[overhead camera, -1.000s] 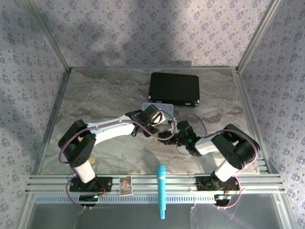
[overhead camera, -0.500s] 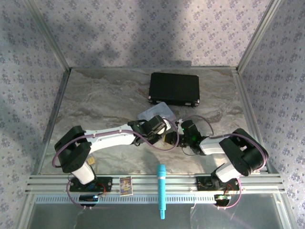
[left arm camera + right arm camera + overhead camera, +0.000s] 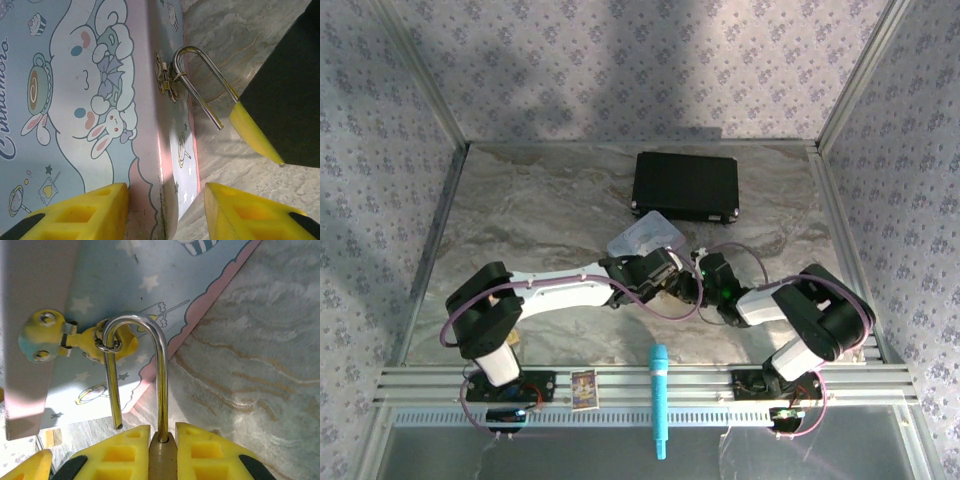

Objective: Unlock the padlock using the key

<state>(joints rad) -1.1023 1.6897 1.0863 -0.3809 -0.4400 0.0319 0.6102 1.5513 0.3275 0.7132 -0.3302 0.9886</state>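
Between the right gripper's [image 3: 162, 447] yellow fingers sits the brass padlock [image 3: 162, 460], pinched tight; its shackle [image 3: 161, 375] rises ahead, free leg out, hooked through the tin's [image 3: 75, 100] clasp. Left gripper [image 3: 165, 210] stands spread, straddling the tin's edge.

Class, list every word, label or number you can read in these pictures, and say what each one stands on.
"Cinnamoro", cut off at the picture's edge: cursive lettering on the lid of the pastel cartoon tin.
Print on the small card on the front rail: too small to read.
Nothing readable on the padlock, held by the right gripper.
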